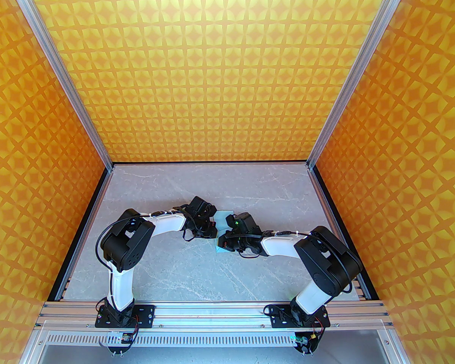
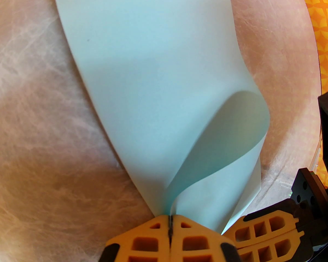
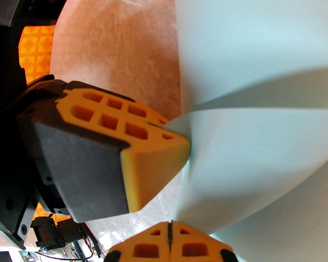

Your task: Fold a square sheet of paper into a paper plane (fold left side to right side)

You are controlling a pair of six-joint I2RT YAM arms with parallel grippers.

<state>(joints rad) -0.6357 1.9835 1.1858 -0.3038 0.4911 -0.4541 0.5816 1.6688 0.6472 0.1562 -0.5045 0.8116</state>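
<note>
The square sheet of paper [image 2: 153, 64] is pale light blue and lies on the marble table between the two arms, showing as a small patch [image 1: 223, 220] from above. One side is lifted and curls over the flat part in a loose loop, with no sharp crease. My left gripper [image 2: 170, 224] is shut on the lifted edge, and its orange fingers [image 3: 153, 157] pinch the sheet in the right wrist view. Right beside it, my right gripper [image 3: 169, 228] is shut at the edge of the lower layer, and its fingers [image 2: 265, 233] touch the paper. In the top view both grippers [image 1: 215, 236] [image 1: 222, 242] meet over the sheet.
The grey marble tabletop [image 1: 197, 275] is boxed in by orange patterned walls [image 1: 34, 173] on the left, back and right. An aluminium rail [image 1: 212, 311] carrying both arm bases runs along the near edge.
</note>
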